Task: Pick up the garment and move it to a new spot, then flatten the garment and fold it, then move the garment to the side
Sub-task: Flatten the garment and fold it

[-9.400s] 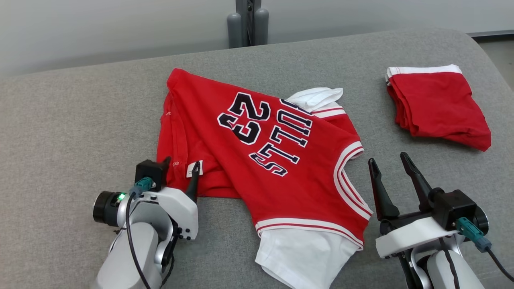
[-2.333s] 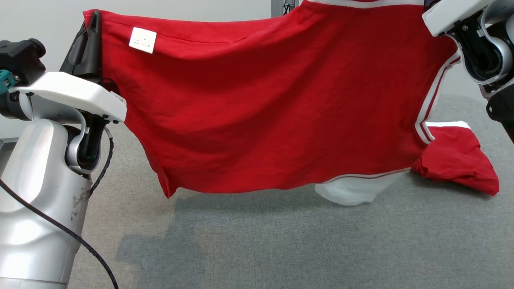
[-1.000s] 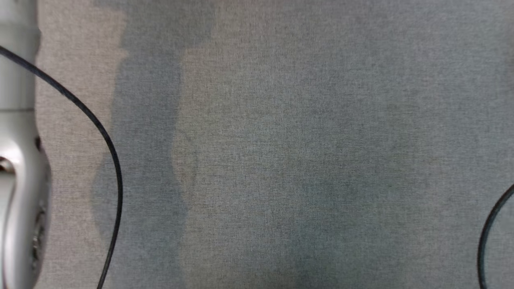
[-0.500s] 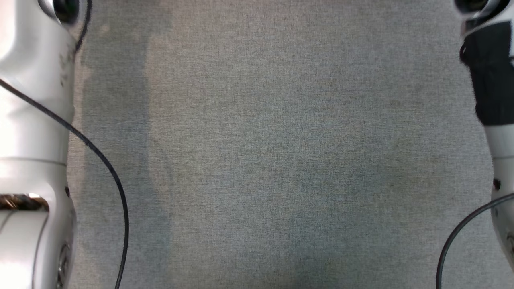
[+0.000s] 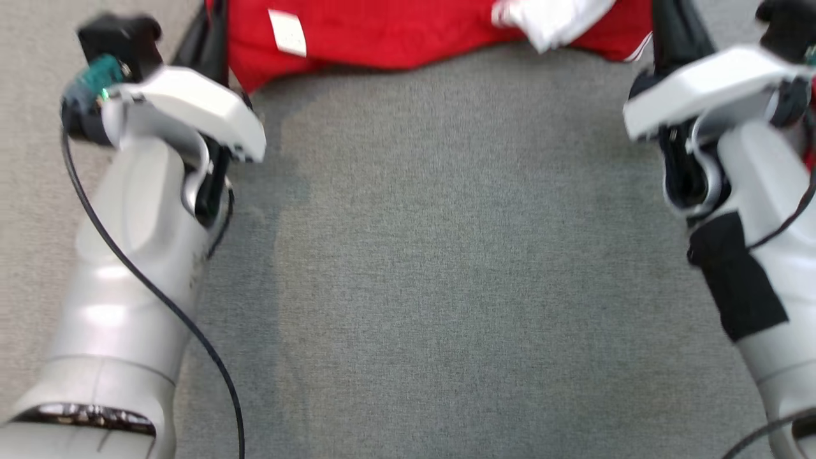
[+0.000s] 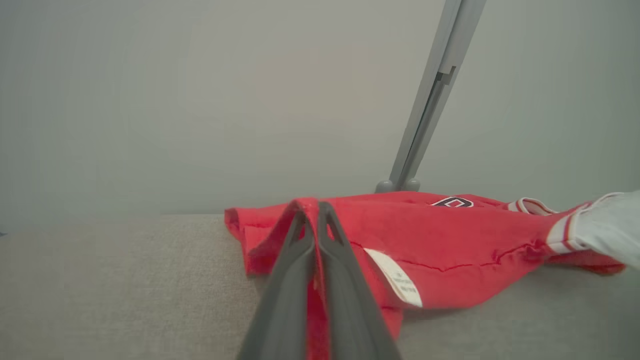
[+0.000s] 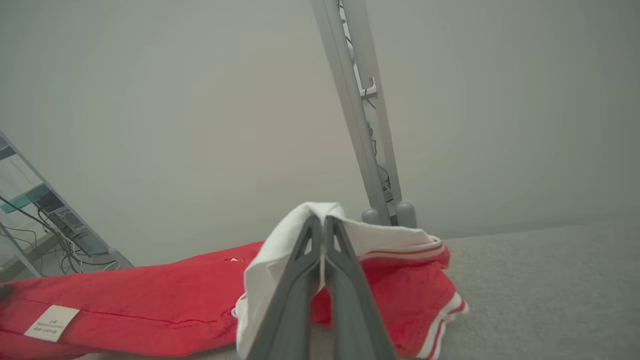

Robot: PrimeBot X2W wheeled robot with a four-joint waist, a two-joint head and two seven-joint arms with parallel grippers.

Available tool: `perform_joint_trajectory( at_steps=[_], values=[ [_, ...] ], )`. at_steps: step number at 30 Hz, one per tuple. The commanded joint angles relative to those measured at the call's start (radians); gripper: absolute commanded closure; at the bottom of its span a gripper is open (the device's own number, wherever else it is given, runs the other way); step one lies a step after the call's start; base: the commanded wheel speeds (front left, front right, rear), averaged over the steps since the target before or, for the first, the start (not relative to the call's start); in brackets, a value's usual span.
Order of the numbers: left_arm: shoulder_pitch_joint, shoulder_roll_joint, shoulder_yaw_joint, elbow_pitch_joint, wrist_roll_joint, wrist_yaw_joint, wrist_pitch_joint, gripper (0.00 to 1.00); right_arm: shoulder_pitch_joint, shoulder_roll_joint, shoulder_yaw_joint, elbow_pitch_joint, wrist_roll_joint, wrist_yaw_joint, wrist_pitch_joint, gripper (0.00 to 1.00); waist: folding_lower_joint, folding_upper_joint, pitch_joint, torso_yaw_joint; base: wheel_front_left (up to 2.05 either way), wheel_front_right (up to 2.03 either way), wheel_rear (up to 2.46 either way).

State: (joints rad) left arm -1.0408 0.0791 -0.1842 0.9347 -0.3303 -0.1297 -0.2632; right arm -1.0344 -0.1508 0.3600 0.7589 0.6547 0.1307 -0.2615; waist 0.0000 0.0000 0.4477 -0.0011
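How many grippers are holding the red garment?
2. The left gripper pinches a red edge of the garment, close to its white label. The right gripper pinches its white sleeve. None is hidden.

Hand [image 6: 316, 206]: closed, pinching a raised garment [image 6: 450, 240] fold.
Garment: red, crumpled on the grey counter [image 6: 125, 290].
Tag [image 6: 397, 284]: white, just beside the fingers [image 6: 345, 285].
Pole [image 6: 430, 100]: grey, leaning, behind garment.

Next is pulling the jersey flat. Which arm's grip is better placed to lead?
Probably left. The left gripper pinches a clean corner of the jersey by its label; the right gripper holds bunched white fabric.
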Motion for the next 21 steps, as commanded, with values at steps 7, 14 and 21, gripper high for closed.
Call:
perform_joint_trajectory(
  at_steps=[7, 14, 21],
  values=[
    [0.142, 0.000, -0.058, 0.080, -0.070, -0.001, -0.002, 1.00, 0.180, -0.016, 0.049, 0.022, 0.127, 0.000, -0.004, 1.00, 0.0000, 0.0000, -0.161, 0.006, 0.00, 0.00, 0.00],
    [0.271, -0.006, -0.109, 0.123, -0.101, -0.001, -0.002, 1.00, 0.320, -0.018, 0.092, 0.053, 0.244, 0.000, -0.004, 1.00, 0.0000, 0.0000, -0.269, 0.004, 0.00, 0.00, 0.00],
    [0.414, 0.003, -0.108, 0.132, -0.122, -0.001, -0.002, 1.00, 0.433, -0.030, 0.175, 0.064, 0.375, 0.000, 0.016, 1.00, 0.0000, 0.0000, -0.362, -0.003, 0.00, 0.00, 0.00]
  ],
)
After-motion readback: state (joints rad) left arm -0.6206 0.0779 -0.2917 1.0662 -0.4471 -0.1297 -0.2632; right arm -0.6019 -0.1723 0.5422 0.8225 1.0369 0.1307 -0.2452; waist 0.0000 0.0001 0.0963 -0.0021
